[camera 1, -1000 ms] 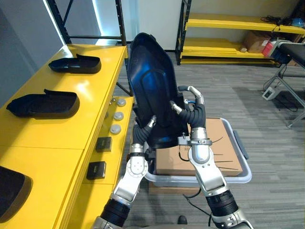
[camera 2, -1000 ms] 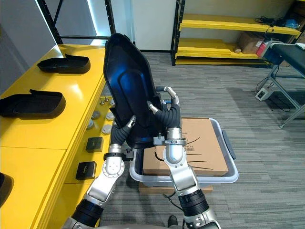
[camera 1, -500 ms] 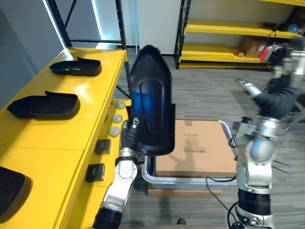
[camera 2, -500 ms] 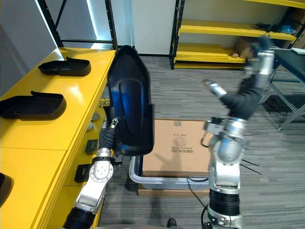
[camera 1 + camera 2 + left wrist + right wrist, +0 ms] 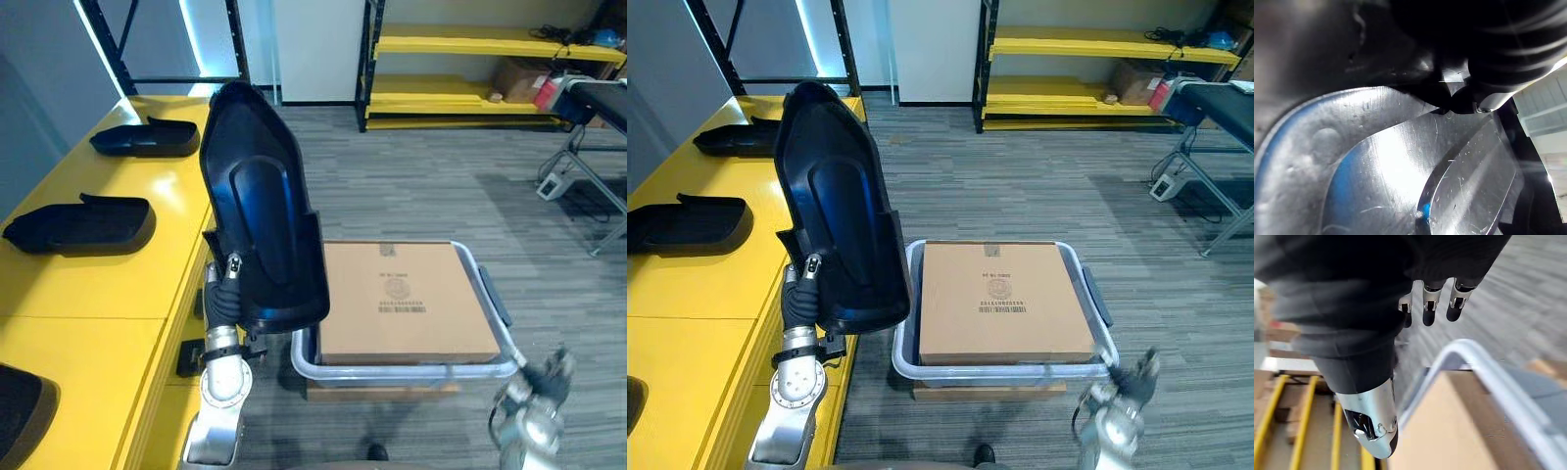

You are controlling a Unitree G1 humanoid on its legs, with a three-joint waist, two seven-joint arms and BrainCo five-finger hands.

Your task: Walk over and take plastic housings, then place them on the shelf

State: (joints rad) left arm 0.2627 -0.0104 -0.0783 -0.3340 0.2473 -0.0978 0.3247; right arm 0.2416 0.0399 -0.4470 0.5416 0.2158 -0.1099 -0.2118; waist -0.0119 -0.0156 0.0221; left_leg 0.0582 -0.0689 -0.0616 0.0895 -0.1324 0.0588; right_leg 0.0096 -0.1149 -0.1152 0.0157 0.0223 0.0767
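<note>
I'm carrying the black housing (image 5: 260, 220) upright, my left hand (image 5: 225, 294) curled tight on its lower edge. The whole shell stands above the hand, just beside the yellow bench (image 5: 98, 284). Held tall like this, I reckon it's easier to lift onto a shelf. My right hand (image 5: 1431, 298) hangs low by the grey bin (image 5: 402, 370), fingers loose, holding nothing.

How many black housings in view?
4. Held housing upright in left hand; far housing and middle housing on the yellow table; near housing cut off at picture edge. More may be hidden.
</note>
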